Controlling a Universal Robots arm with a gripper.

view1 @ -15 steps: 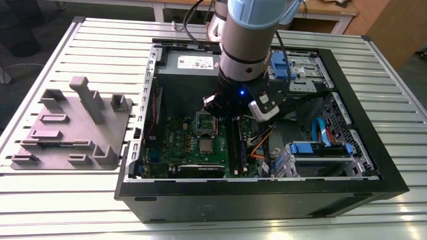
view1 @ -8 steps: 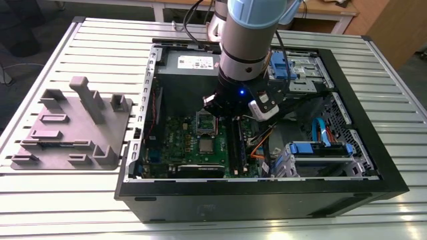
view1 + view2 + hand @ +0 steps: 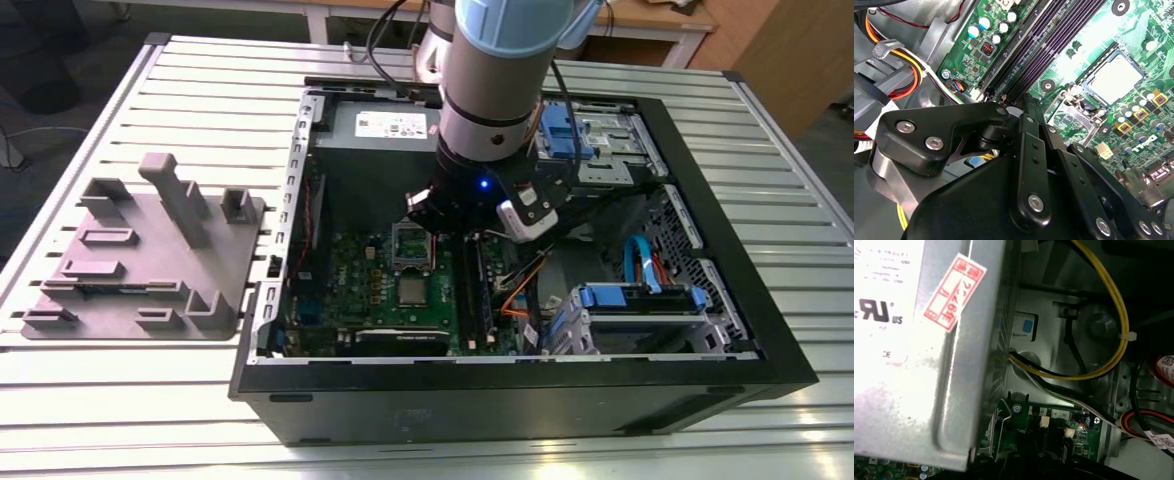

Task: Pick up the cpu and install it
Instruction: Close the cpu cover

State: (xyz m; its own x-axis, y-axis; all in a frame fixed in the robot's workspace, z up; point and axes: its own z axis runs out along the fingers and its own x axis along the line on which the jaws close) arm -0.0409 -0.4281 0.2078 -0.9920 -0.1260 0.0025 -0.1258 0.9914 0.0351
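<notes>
Hovering inside the open computer case (image 3: 747,330), the gripper (image 3: 447,222) sits low over the green motherboard (image 3: 367,290), just above the far end of the memory slots. The cpu (image 3: 412,291) lies flat on the board, within the socket area on the side away from the gripper; in the second wrist view it appears as a pale square plate (image 3: 1113,79) framed by dark metal, with the hinged retention frame (image 3: 1074,107) standing open beside it. Judged from this, the chip is already seated and nothing is carried; clamping the frame appears to remain. The jaws are pressed together; the second wrist view shows black linkage bars (image 3: 1029,165).

Surroundings:
1. Long black memory slots (image 3: 483,290) run alongside the socket, on the exterior view's right, close to the gripper's flank.
2. The grey power-supply box (image 3: 380,127) occupies the far end of the case; in the first wrist view its labelled wall (image 3: 929,340) looms near the camera.
3. Yellow and black cables (image 3: 1104,340) loop beside that box, and orange leads (image 3: 521,290) cross next to the memory slots.
4. Blue-tabbed drive bays (image 3: 638,300) fill the exterior view's right.
5. A grey fixture block (image 3: 147,250) rests on the slatted table (image 3: 107,400), close beside the case.
</notes>
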